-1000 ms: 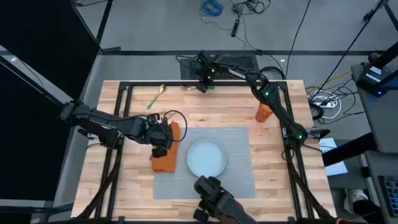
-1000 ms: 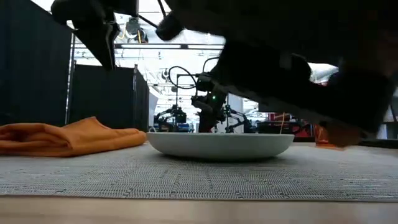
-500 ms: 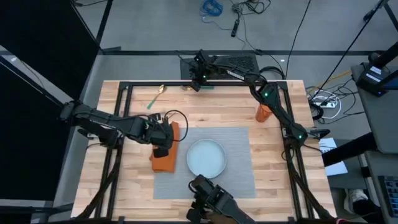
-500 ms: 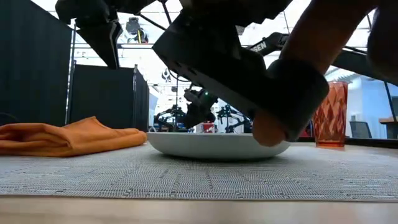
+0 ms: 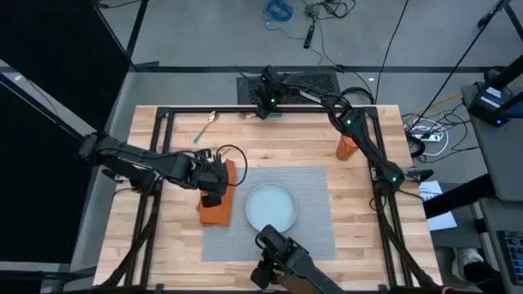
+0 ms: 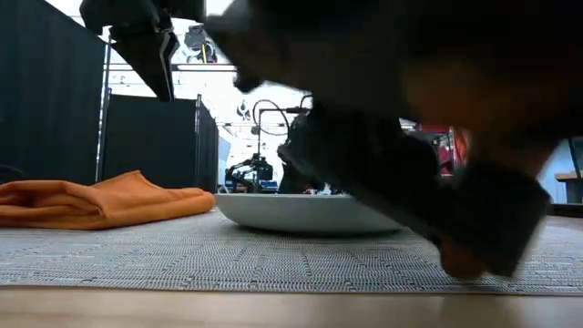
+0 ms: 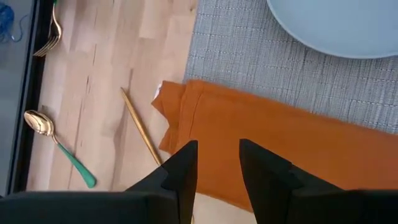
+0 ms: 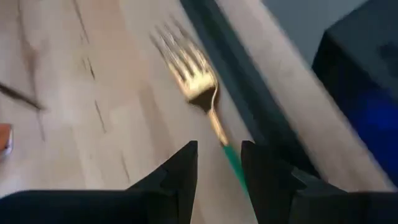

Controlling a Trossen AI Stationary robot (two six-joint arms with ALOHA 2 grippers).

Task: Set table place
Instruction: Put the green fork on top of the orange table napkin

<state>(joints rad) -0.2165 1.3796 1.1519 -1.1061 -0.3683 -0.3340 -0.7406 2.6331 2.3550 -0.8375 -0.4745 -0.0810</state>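
Fork pickup step: right gripper (image 8: 217, 163) fingers narrowly parted, empty, fork (image 8: 193, 93) just ahead. Next: descend, straddle handle. Left gripper (image 7: 217, 163) narrowly parted over napkin (image 7: 280, 149).

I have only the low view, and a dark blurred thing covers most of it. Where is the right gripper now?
Observer: The right gripper is at the far edge of the table.
Operator: Is any cutlery near it?
Observer: Yes, a gold fork with a green handle lies on the wood just ahead of its open fingers.
Operator: And the left gripper?
Observer: The left gripper hovers open over the orange napkin, beside the plate.
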